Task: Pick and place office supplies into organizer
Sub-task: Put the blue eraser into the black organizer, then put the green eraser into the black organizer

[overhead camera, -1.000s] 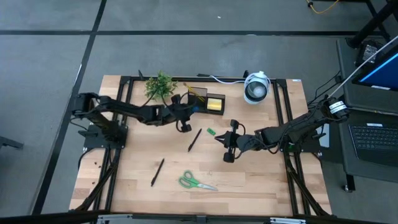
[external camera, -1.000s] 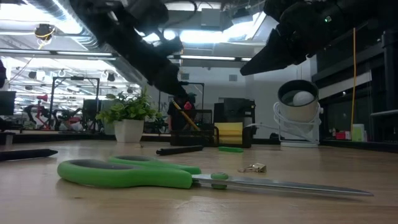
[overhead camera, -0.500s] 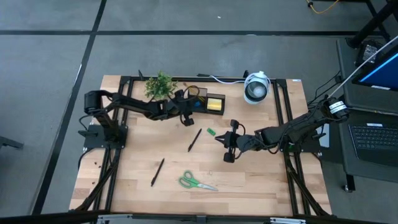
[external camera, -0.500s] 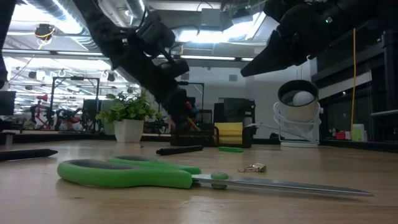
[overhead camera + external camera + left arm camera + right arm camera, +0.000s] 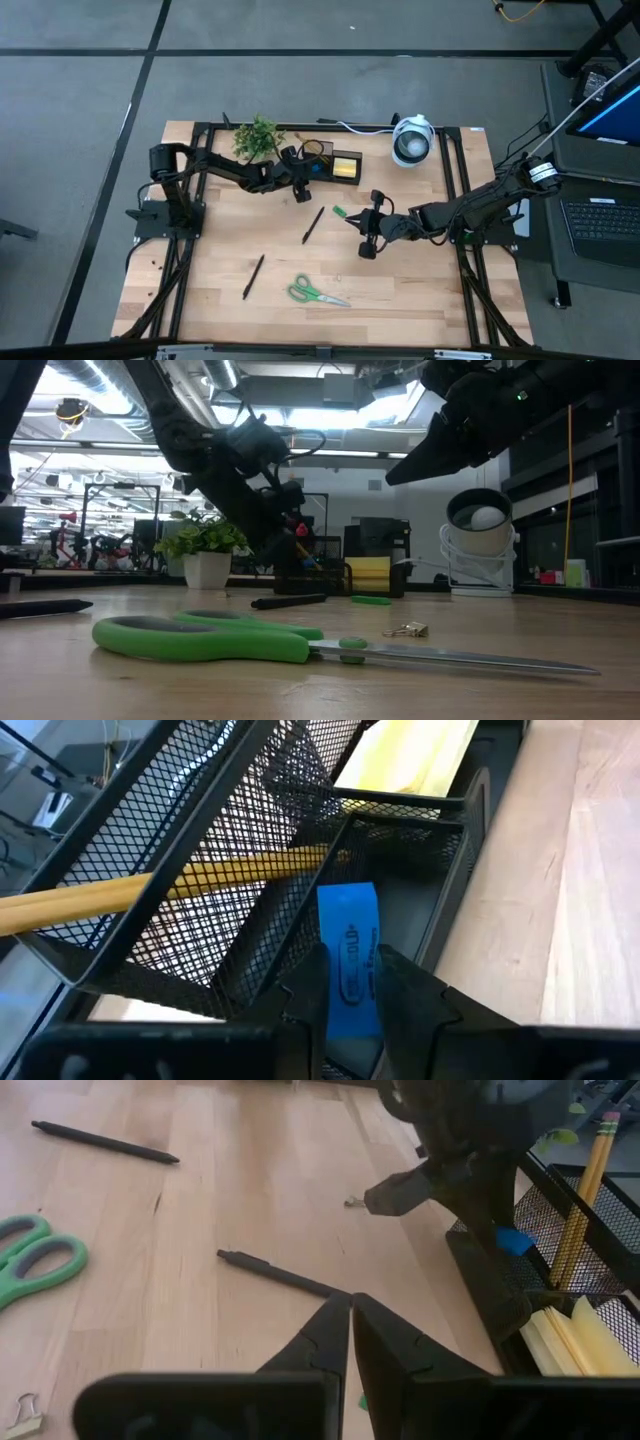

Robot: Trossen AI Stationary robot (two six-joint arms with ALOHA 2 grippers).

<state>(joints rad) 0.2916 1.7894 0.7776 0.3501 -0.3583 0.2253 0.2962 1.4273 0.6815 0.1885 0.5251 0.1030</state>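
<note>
This is a robotics lab or a workshop hall. The wooden table (image 5: 400, 290) stands in a black metal frame (image 5: 180, 290) on a grey concrete floor (image 5: 300, 25). To the right a laptop (image 5: 600, 222) is open. Far behind the table there are ceiling lights (image 5: 330, 415), ducts (image 5: 80, 375) and equipment racks (image 5: 100, 510).

Bright overhead lighting, soft shadows; low view foreground blurred.
</note>
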